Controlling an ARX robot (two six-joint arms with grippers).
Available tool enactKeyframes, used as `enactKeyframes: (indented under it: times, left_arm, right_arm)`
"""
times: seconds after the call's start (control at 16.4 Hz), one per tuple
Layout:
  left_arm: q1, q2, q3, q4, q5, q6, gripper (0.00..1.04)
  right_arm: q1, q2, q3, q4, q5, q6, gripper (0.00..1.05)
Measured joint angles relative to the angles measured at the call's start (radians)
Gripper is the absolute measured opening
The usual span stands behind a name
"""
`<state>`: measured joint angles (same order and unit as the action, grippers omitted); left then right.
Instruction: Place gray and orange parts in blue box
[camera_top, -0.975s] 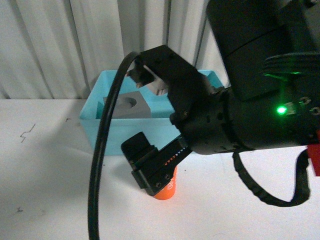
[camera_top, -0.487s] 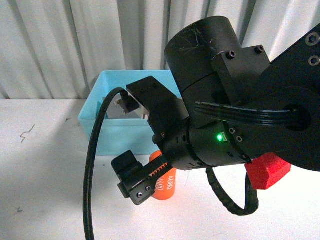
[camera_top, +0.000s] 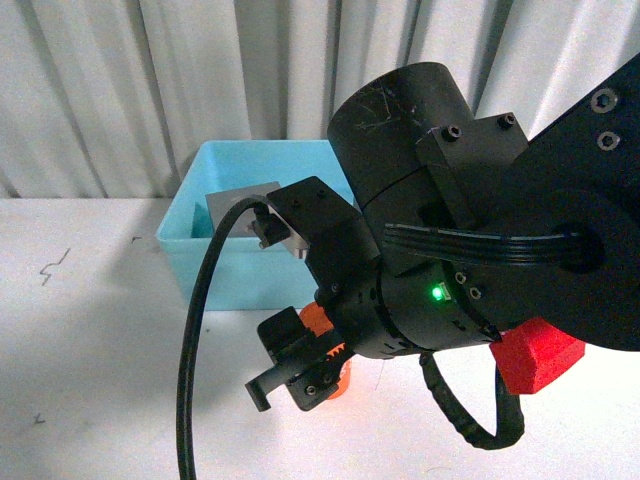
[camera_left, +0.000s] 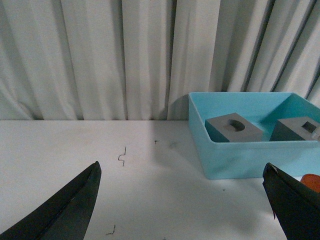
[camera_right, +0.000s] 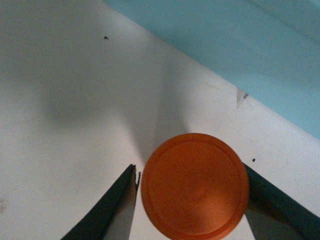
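One orange cylinder (camera_right: 195, 186) stands upright on the white table (camera_left: 100, 150), just in front of the blue box (camera_left: 240, 160), its flat round top plain and matte. The right gripper (camera_right: 192, 200) hangs over it, jaws spread to either side of it, not clamped. Two gray cubes lie inside the box, one with a round recess (camera_left: 233, 128), one with a square recess (camera_left: 296, 129). The left gripper (camera_left: 185, 200) gapes wide over the bare table. Pale pleated curtains (camera_left: 100, 50) hang behind.

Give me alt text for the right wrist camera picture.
Seen from above, an orange cylinder stands on a white table between the right gripper's two open fingers. A blue box's wall runs behind it.
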<state>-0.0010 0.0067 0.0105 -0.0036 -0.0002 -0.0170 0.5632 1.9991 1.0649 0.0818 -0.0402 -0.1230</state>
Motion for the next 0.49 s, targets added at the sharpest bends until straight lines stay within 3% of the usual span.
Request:
enactKeyframes:
  times: [0.12,0.49]
  left_arm:
    - [0.0,0.0,0.0,0.0,0.0,0.0,0.98]
    - [0.0,0.0,0.0,0.0,0.0,0.0,0.98]
  right_arm:
    - [0.0,0.002,0.002,-0.006,0.002,0.001,0.48]
    - [-0.005,-0.076,-0.027,0.001,-0.034,0.027,0.48]
